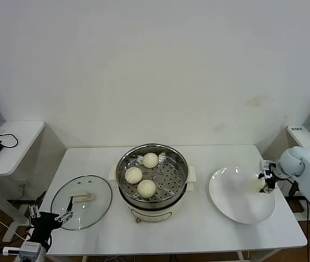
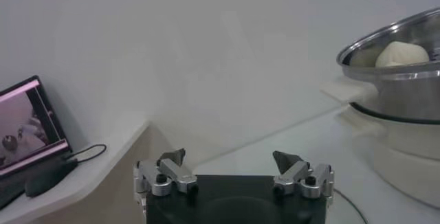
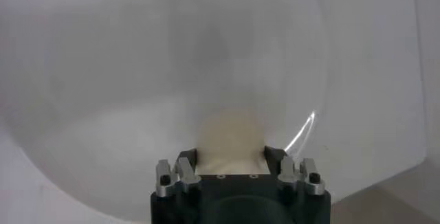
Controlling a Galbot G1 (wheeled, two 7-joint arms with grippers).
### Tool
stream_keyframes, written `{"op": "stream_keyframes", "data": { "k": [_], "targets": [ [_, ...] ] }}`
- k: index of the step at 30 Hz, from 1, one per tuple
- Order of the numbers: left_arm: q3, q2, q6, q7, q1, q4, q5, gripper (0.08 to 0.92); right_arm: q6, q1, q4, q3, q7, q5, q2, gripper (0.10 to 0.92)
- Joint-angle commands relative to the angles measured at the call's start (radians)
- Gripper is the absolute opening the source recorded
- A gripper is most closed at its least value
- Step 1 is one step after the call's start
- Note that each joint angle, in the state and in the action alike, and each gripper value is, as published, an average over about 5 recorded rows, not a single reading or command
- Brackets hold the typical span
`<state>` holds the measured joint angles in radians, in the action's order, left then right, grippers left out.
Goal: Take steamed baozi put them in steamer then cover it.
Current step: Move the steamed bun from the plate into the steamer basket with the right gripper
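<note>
Now three baozi sit in the steamer (image 1: 152, 176) at frame centre, the fourth on the plate (image 1: 237, 199) at right.
Right gripper (image 3: 232, 158) presses its fingers on both sides of the last baozi (image 3: 232, 139), gripping it on the plate. Lower left, the cover (image 1: 81, 202) lies flat on the table (image 1: 198, 232); the left gripper (image 2: 230, 165) hangs beside it, jaws spread wide, holding nothing.

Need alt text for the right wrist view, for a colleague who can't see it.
The right gripper has its fingers on either side of a cream-white bun lying on a white plate. Nothing else lies on the plate in this view.
</note>
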<state>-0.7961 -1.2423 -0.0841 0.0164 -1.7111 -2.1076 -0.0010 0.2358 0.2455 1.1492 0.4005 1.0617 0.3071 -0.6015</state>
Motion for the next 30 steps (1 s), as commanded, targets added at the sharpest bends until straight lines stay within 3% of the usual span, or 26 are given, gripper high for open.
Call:
{"op": "stream_keyframes", "data": {
  "k": [1,14,21,30],
  "targets": [
    [0.002,0.002,-0.001,0.0,-0.001,-0.004,0.001,0.823,0.049,-0.183,0.204,0.165,0.005,-0.137,0.131,0.619],
    [0.017,0.008,-0.002,0.0,0.007,-0.01,0.004,0.823,0.216,-0.645,0.518,0.514,-0.052,-0.462,0.162,0.627],
    [0.021,0.011,-0.002,0.0,0.011,-0.006,0.005,0.823,0.329,-0.868,0.563,0.694,-0.138,-0.652,0.016,0.636],
    [0.021,0.008,0.001,0.0,0.014,0.005,0.009,0.823,0.468,-0.879,0.56,0.764,-0.31,-0.885,-0.208,0.636]
  ]
}}
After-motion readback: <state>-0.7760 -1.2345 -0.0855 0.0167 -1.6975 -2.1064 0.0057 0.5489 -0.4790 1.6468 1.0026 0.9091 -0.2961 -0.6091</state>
